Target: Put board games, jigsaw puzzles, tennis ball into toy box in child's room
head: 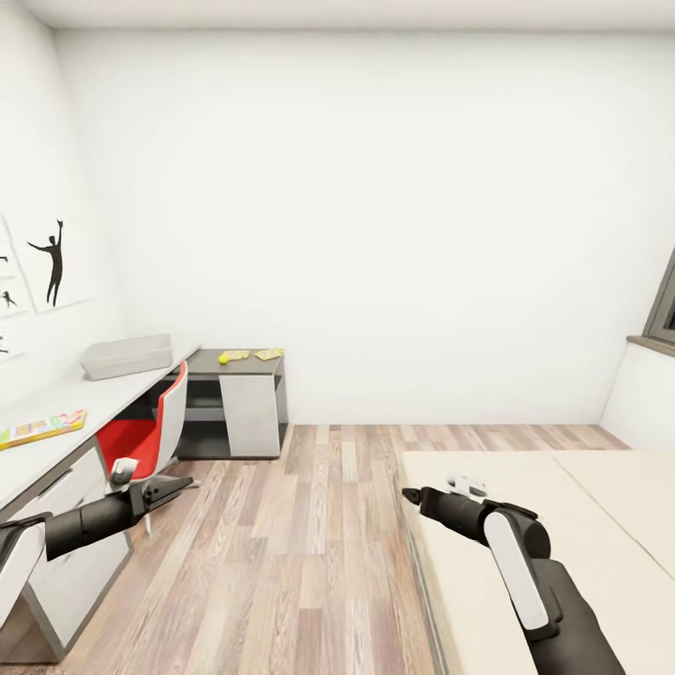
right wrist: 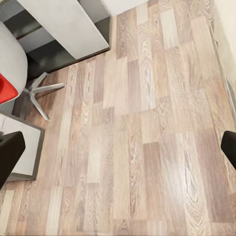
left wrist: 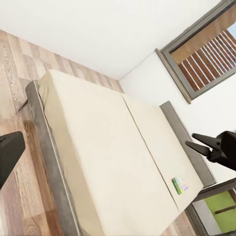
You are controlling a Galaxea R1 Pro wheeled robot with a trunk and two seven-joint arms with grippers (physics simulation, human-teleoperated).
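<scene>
Both arms hang low over the floor beside the bed (head: 525, 525), left claw (head: 184, 484) and right claw (head: 409, 494) open and empty, because the toy box (head: 127, 356) sits far off on the bench (head: 56, 412).

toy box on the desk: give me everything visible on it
The toy box is a shallow, lidless, light grey rectangular bin with outward-sloping sides, plastic-looking. It sits upright on the light grey table against the left wall, below the silhouette picture. Its inside is not visible from this angle. Nothing touches it but the tabletop; both grippers are far from it.
</scene>
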